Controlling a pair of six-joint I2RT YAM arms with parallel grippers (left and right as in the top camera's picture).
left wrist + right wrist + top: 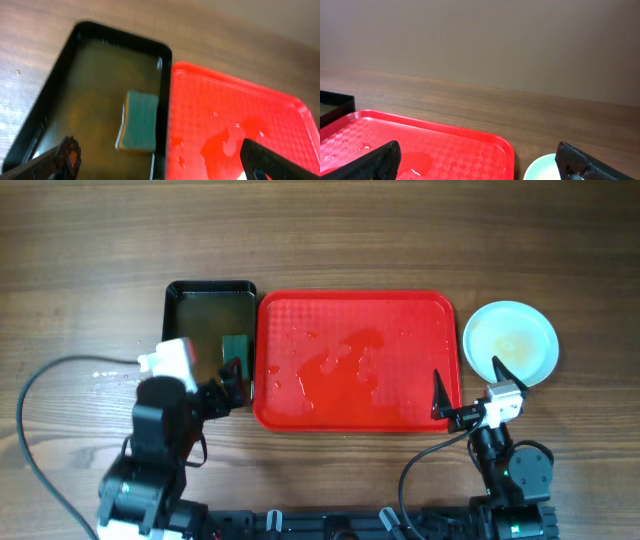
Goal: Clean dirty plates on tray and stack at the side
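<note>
The red tray (355,315) lies mid-table, wet with puddles, and no plate is on it. It also shows in the left wrist view (235,115) and in the right wrist view (445,145). A pale blue-white plate (510,340) sits on the table right of the tray, with a faint yellowish film at its centre. I cannot tell whether others lie under it. Its edge shows in the right wrist view (542,171). My left gripper (232,385) is open and empty over the black tray's near right rim (160,167). My right gripper (468,383) is open and empty, spanning the red tray's near right corner and the plate (480,167).
A black tray (178,330) holding murky water stands left of the red tray, with a green sponge (236,345) in it, also seen in the left wrist view (139,120). A black cable (40,380) loops over the table at the left.
</note>
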